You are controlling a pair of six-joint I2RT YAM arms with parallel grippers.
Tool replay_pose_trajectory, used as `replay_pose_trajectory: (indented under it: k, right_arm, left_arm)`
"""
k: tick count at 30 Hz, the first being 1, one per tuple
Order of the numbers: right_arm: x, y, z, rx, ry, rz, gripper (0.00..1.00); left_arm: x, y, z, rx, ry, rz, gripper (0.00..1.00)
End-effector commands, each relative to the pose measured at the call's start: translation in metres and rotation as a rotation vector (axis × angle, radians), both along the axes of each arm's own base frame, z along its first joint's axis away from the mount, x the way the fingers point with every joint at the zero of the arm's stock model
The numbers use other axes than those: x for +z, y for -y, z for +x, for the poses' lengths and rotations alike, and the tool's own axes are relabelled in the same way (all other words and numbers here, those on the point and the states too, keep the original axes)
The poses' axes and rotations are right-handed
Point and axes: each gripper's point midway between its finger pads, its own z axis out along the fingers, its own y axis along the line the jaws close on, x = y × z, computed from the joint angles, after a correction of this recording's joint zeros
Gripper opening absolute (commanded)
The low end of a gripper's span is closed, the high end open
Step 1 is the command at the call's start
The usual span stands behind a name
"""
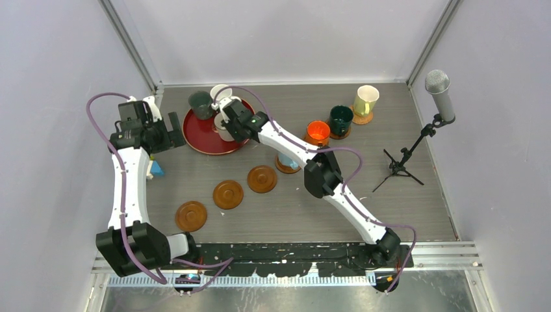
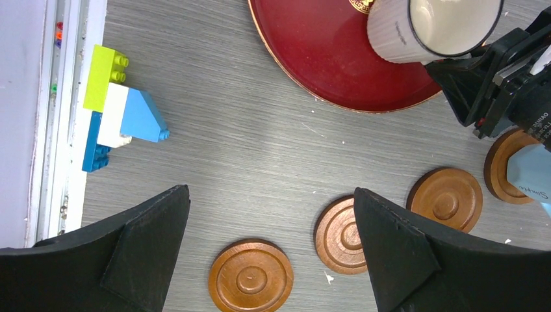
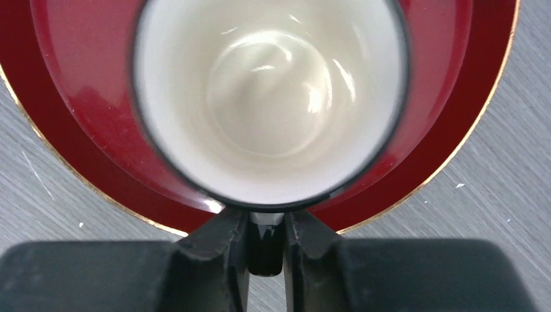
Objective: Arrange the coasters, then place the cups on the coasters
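The tray [image 2: 325, 58] was deep red with a thin gold rim. The white cup [image 3: 269, 97] was glossy cream inside, finely ribbed outside. Also an orange cup [image 1: 318, 132], dark teal cup [image 1: 340, 119], pale yellow cup [image 1: 366, 99] and grey-green cup [image 1: 200, 103]. The coasters [image 2: 251, 277] were brown with concentric rings. The table [image 2: 247, 143] was grey and streaky-grained. The blocks [image 2: 117, 107] were lime, white and blue.

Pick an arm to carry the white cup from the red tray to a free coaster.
Right. The right tool pinches the white cup by the handle, over the red tray; the left tool hangs open beside it, holding nothing.
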Motion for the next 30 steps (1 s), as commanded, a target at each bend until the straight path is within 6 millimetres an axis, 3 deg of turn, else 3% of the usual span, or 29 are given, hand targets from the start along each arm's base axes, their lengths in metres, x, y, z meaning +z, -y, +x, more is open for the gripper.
replay_pose_trajectory:
  k: [1, 6, 17, 21, 25, 30]
  right_arm:
    - [0.068, -0.012, 0.009, 0.012, 0.121, 0.098, 0.19]
    - [0.089, -0.008, 0.008, -0.021, 0.133, 0.135, 0.0]
    - [0.164, -0.007, 0.012, -0.133, 0.234, 0.344, 0.0]
    - [0.176, -0.004, 0.008, -0.142, 0.255, 0.374, 0.0]
    - [0.2, 0.004, -0.005, -0.138, 0.274, 0.431, 0.0]
    - [0.212, 0.023, -0.037, -0.113, 0.275, 0.483, 0.0]
  left_arm:
    - [0.01, -0.003, 0.008, -0.012, 0.061, 0.016, 1.0]
    - [0.01, -0.002, 0.01, -0.025, 0.069, 0.012, 1.0]
    - [0.009, 0.001, 0.017, -0.04, 0.077, -0.007, 1.0]
    - [0.013, 0.002, 0.02, -0.045, 0.099, -0.006, 1.0]
    - [0.018, 0.0, 0.022, -0.047, 0.117, 0.009, 1.0]
    - [0.018, 0.001, 0.022, -0.052, 0.127, 0.009, 1.0]
